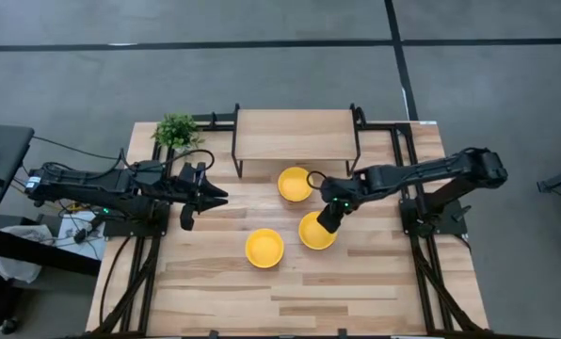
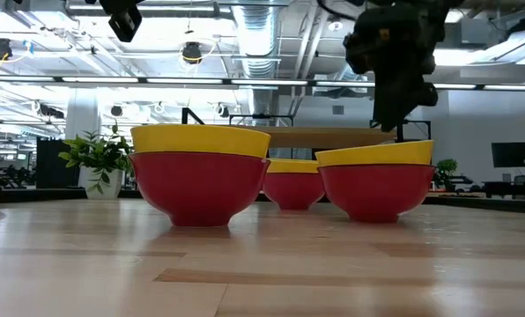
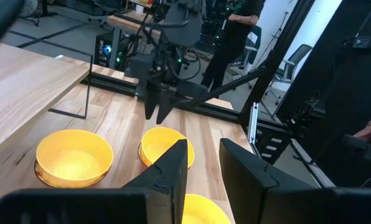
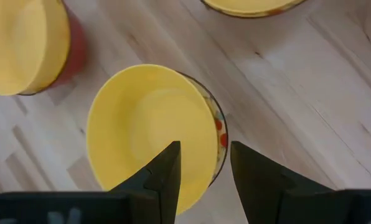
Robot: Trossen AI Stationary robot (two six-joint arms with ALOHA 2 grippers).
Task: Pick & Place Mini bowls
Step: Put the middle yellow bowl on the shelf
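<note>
I see three yellow mini bowls on the surface (image 1: 215, 301); my right pincer (image 1: 324, 226), spread, hovers over one bowl's rim (image 1: 314, 234), gripping nothing. I judge placing barely begun; left pincer (image 1: 219, 197) waits spread nearby.

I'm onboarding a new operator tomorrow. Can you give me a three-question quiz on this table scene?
1. How many mini bowls stand on the table: one near the shelf as bowl one, bowl two toward the front, and bowl three?
A. two B. three C. five
2. True or false: the right gripper is above bowl three with its fingers open.
3. Fill in: the left gripper hangs open over bare table, holding ____.

Key
1. B
2. True; the right wrist view shows its fingers apart, straddling the bowl's rim from above.
3. Nothing
</note>
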